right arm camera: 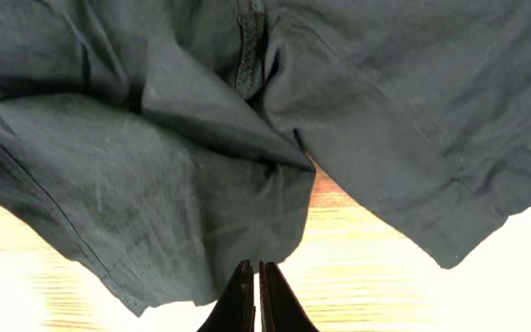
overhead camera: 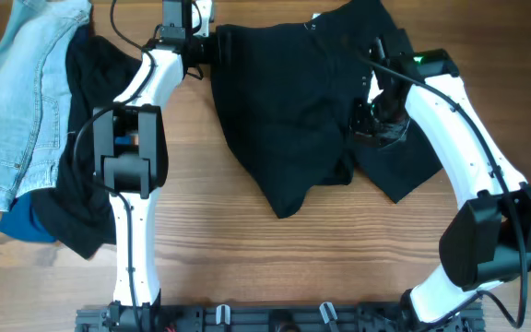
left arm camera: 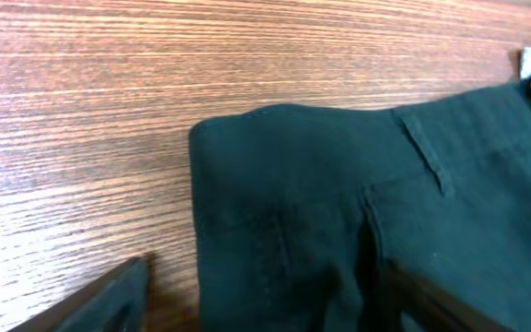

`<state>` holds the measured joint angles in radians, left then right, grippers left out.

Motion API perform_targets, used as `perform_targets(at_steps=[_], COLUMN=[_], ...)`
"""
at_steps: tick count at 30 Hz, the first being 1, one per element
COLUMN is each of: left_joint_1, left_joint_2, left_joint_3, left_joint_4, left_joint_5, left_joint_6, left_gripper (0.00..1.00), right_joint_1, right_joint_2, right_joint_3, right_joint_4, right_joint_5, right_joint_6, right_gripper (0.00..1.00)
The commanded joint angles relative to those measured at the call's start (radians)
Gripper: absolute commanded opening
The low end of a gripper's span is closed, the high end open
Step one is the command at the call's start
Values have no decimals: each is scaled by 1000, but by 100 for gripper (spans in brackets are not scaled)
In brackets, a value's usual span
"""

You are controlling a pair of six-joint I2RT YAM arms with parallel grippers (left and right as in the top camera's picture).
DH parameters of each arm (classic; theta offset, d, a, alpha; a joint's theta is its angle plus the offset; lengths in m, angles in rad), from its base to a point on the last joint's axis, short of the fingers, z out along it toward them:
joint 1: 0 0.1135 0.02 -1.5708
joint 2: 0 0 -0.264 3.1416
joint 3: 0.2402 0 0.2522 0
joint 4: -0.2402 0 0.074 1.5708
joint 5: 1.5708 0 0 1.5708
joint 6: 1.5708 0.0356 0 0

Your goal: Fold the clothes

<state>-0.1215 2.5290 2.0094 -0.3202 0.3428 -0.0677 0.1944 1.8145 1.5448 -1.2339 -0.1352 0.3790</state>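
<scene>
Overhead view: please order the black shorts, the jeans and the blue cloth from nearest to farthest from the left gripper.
1. Black shorts: right beside the left gripper, their corner at its jaws.
2. Jeans: far left, along the upper edge.
3. Blue cloth: lower left, farthest.

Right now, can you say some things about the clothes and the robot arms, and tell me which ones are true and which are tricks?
1. The shorts are black. True.
2. The light blue jeans lie by the right arm. False: they lie on the table on the left arm's side.
3. The left end effector is open at a corner of the shorts. True.
4. The right end effector is wide open. False: its fingers are shut together.
5. The shorts are folded into a neat square. False: they lie spread out and rumpled.
</scene>
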Motion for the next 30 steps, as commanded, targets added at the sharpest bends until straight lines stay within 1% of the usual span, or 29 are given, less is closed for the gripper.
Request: perform_targets(at_steps=[1,3,4,5,6,8,11,14,17,22,24,25,27,30], left_joint_1=[-19,-31,-39,-44,-49,-56,-50,-21,26,115,145,171,188,206], left_joint_2=[39,39,39,39,39,39,36,13,-39,-145,-184,-226,-261,-312], left_joint_3=[2,2,2,2,2,2,2,2,2,2,2,2,2,2], left_joint_4=[-3,-5,-4,-1,1,2,-14,-74,-175,-383,-459,-539,-610,-729], left_joint_5=[13,12,11,8,8,0,-22,-22,-22,-23,-22,-22,-22,-22], left_joint_6=[-52,-48,-45,-45,-45,-47,-105,-136,-171,-227,-234,-234,-234,-237], left_gripper=[68,58,47,40,25,4,4,4,4,4,4,4,4,4], right_joint_1=[-2,-2,-2,-2,-2,-2,-2,1,21,32,32,32,37,52], right_joint_2=[-36,-45,-52,-61,-69,-88,-98,-97,-97,-96,-90,-79,-57,-12], right_joint_3=[1,5,8,8,8,8,8,7,7,5,3,1,1,1], right_joint_4=[25,34,41,47,52,58,51,48,55,101,138,176,208,238], right_joint_5=[-36,-47,-48,-48,-50,-50,-71,-130,-116,-9,10,8,4,1], right_joint_6=[-11,-12,-12,-12,-11,-11,-10,-10,11,93,95,95,92,87], right_gripper=[4,4,4,4,4,4,5,5,4,5,7,9,13,14])
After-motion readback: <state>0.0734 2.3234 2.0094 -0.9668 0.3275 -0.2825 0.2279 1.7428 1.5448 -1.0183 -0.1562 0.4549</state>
